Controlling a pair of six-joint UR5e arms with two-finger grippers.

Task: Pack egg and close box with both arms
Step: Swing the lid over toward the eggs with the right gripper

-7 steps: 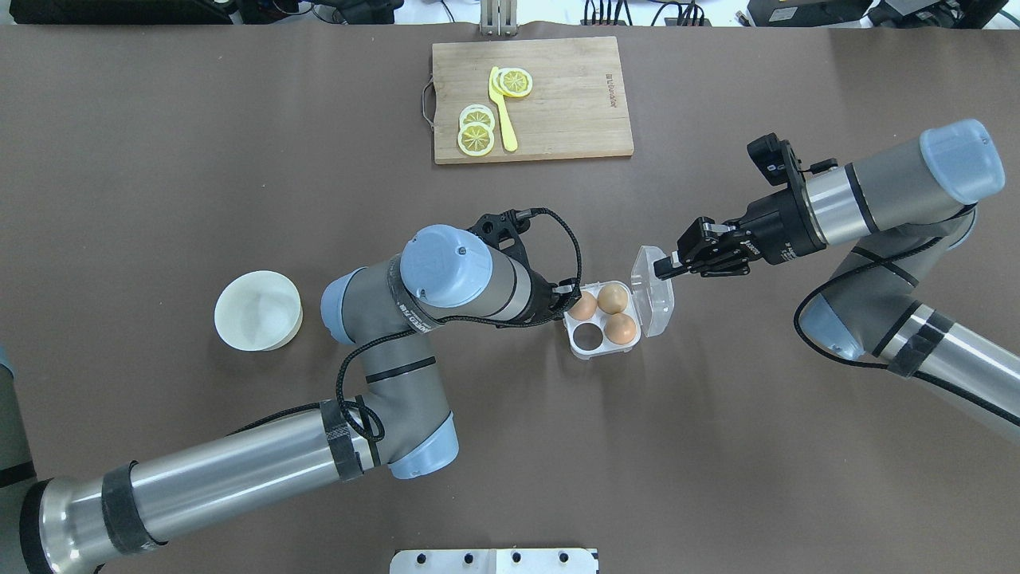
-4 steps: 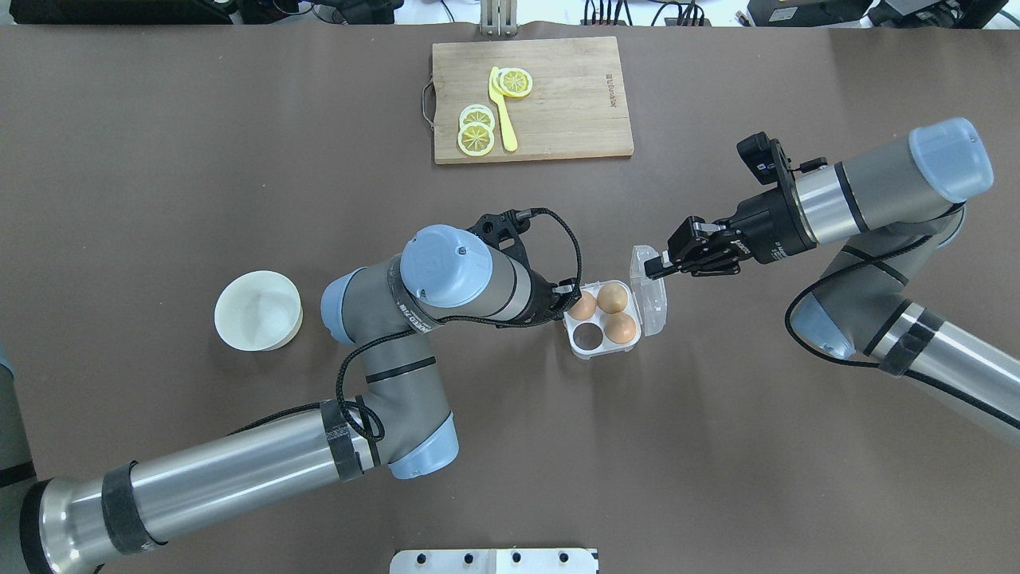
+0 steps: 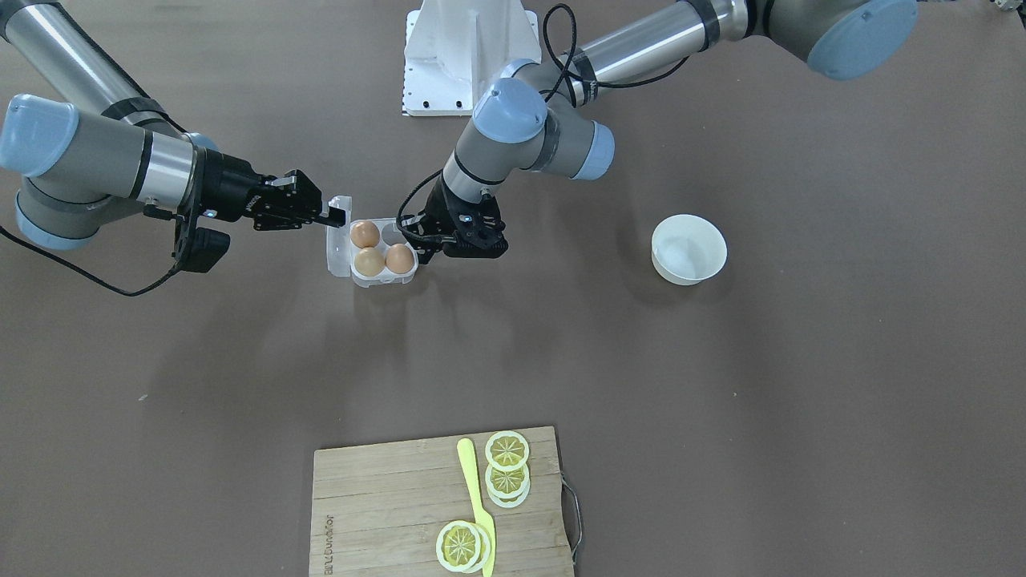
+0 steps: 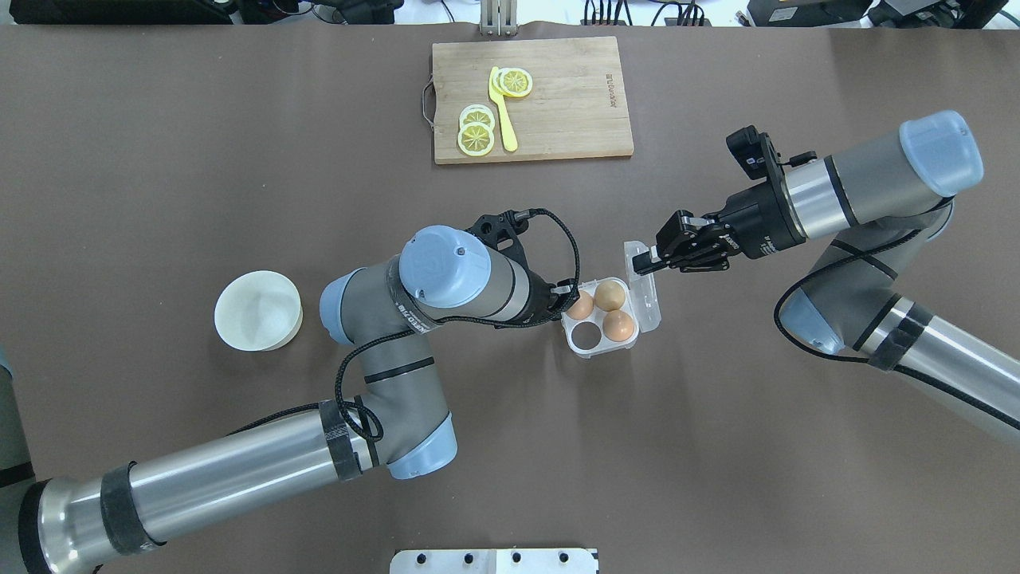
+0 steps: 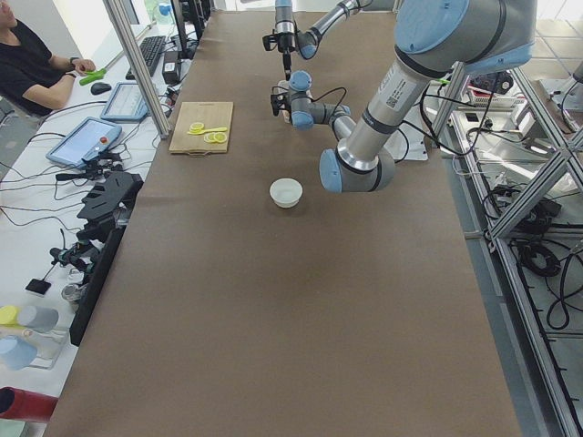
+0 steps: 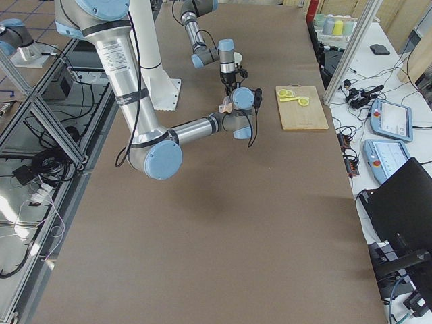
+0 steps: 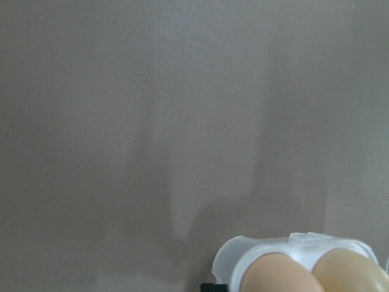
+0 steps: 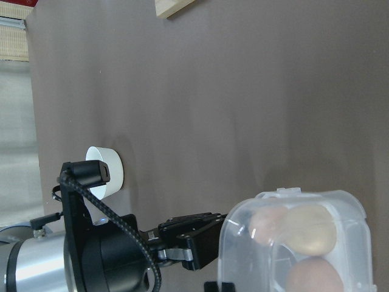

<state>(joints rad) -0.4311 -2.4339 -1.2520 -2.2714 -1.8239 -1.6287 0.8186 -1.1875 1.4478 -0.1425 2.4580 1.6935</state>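
At right pincer tips, box lid

The eggs were tan-brown, the box clear, the desk plain dull brown, the bowl creamy white.

A rectangular wooden cutting board lies at the far edge of the brown surface, carrying two small stacks of yellow lemon slices with a yellow plastic knife between them. A round white bowl stands well apart, toward the overhead view's left.
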